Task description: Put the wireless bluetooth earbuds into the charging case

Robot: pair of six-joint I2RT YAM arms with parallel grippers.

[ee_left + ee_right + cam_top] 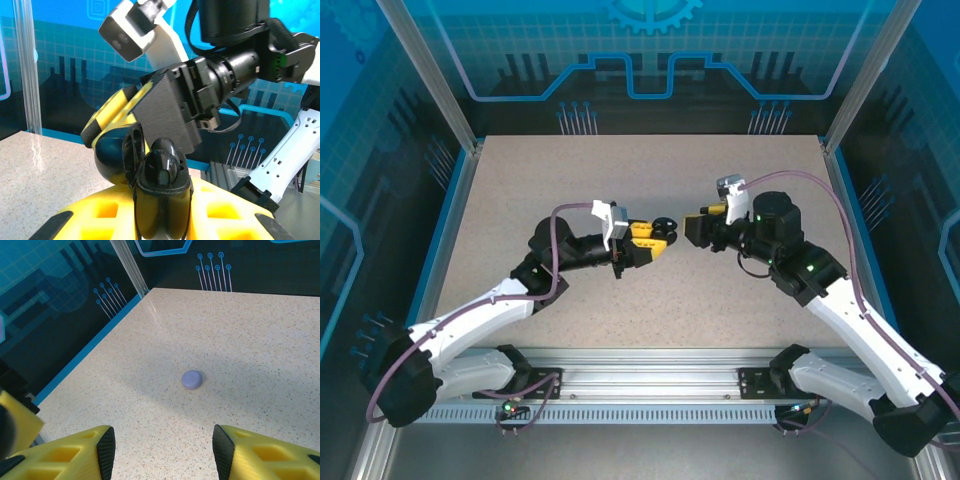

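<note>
From where I stand the left gripper [655, 236] is clamped tight on the black charging case [666, 227], held up off the counter [520, 180] near its middle; the lid stands open, plain enough in the left wrist view; whether an earbud already sits inside I cannot tell. Just to its right, tip to tip and very close, the right gripper [698, 225] has its jaws parted with nothing between them; ahead of it, in its own wrist view, a round lavender case [192, 379] lies closed on the counter by itself.

The worry is that closeness; the two grippers face each other with hardly a gap, and a small push forward by either could knock the open lid, snap it shut, or twist the case out of a pinch that seems to catch only its lower part. The right gripper carries no earbud, so I judge it must go and fetch one; things that tiny are easily flicked away.

Room is generous; bare counter lies all round, the lavender case sits well clear of the blue edge strip [90, 346], and the frame posts [430, 75] stand far from both arms.
</note>
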